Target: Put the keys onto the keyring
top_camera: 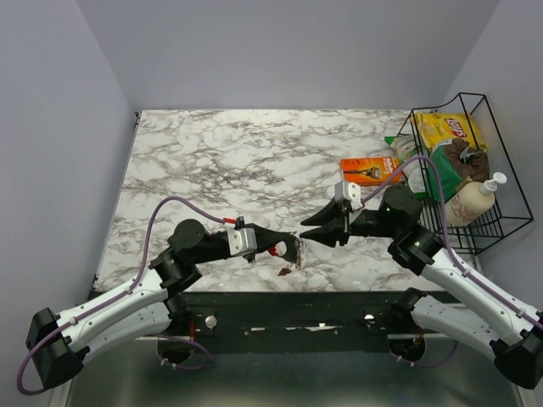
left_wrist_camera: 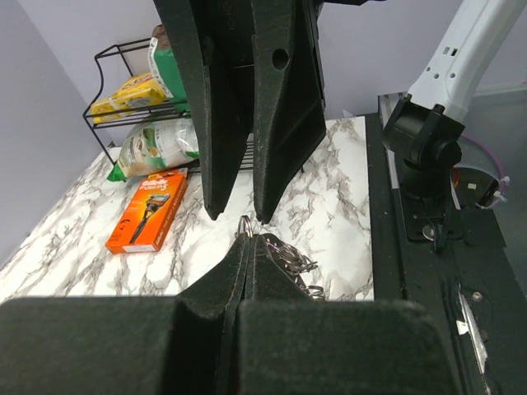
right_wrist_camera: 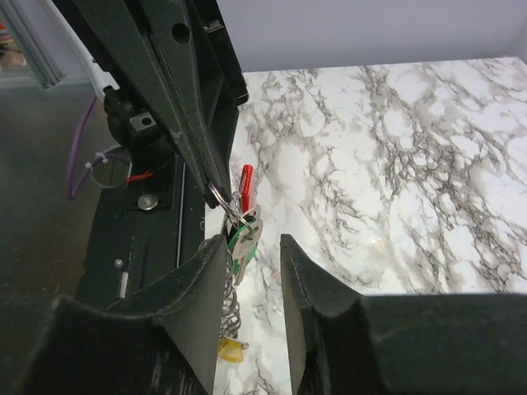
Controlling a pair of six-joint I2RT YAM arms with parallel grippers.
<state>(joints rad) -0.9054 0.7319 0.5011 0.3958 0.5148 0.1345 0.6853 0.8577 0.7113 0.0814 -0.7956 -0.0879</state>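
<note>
My left gripper (top_camera: 297, 246) is shut on the keyring (left_wrist_camera: 244, 225), a thin metal loop sticking out past its tips high above the table. The ring (right_wrist_camera: 219, 198) carries a red-headed key (right_wrist_camera: 246, 182), a green-headed key (right_wrist_camera: 244, 236) and a metal coil (right_wrist_camera: 230, 306) with a yellow piece (right_wrist_camera: 231, 350) at its end. The red key also shows in the top view (top_camera: 278, 249). My right gripper (top_camera: 306, 230) is open and empty, its tips facing the left gripper's tips. The hanging keys lie just inside its left finger (right_wrist_camera: 206, 280).
An orange flat packet (top_camera: 370, 170) lies on the marble table behind the right gripper. A black wire basket (top_camera: 499, 222) at the right edge holds snack bags and a lotion bottle (top_camera: 472, 200). The black mounting rail (top_camera: 322, 309) runs along the near edge.
</note>
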